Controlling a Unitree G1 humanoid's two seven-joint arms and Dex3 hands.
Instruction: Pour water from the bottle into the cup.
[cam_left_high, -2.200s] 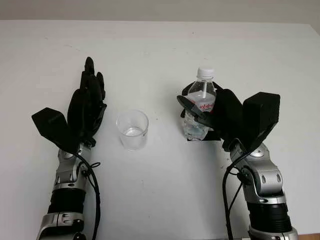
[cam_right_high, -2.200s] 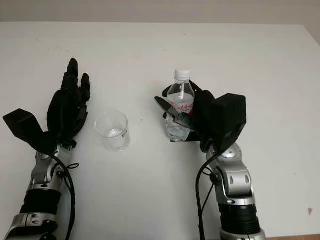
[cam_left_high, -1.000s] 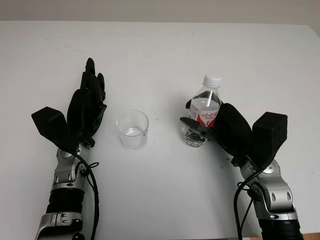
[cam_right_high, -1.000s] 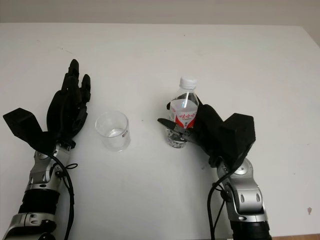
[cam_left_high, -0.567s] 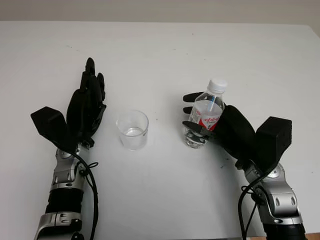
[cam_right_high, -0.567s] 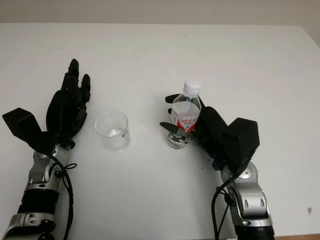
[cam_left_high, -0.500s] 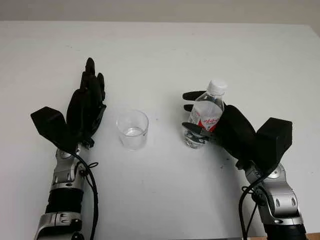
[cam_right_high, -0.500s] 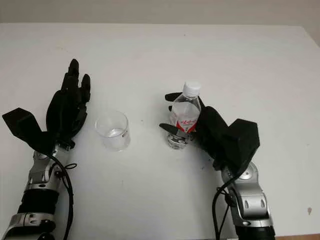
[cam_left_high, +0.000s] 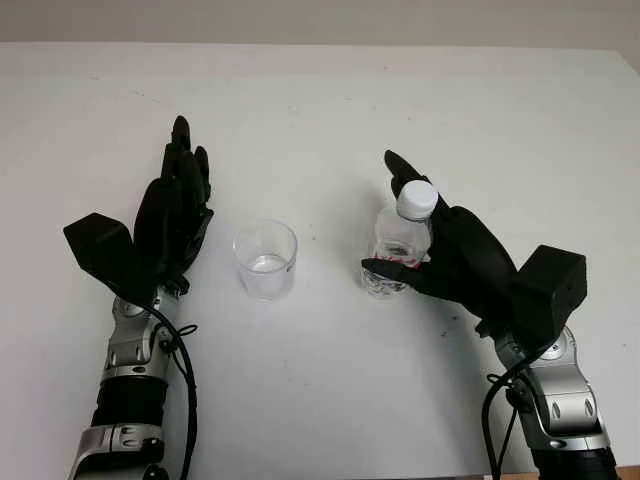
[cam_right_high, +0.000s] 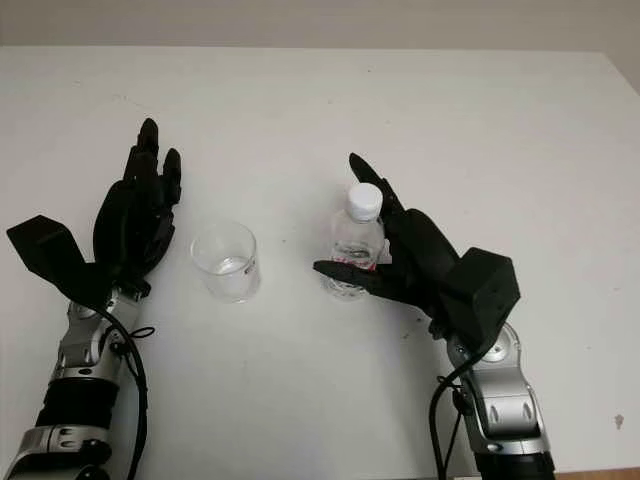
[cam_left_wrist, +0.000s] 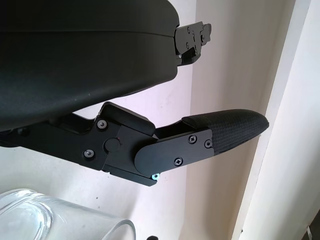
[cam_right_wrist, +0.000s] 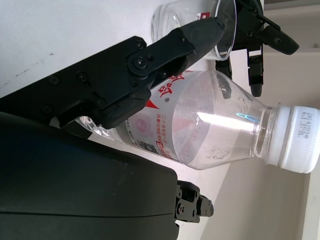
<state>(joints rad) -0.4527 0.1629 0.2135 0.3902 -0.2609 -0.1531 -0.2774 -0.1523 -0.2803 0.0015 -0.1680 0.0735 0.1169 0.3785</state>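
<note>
Since a moment ago the bottle (cam_left_high: 399, 250) has settled upright on the white surface (cam_left_high: 330, 110), white cap on, and the right robot hand (cam_left_high: 440, 250) that gripped it has let its fingers loosen and now sits open just beside it, one finger across its base. Well to its left stands the clear cup (cam_left_high: 265, 260), with the open left robot hand (cam_left_high: 172, 215) near the cup's far side.

clear gap btwn cup (cam_left_high: 265, 259) & bottle (cam_left_high: 400, 246).
</note>
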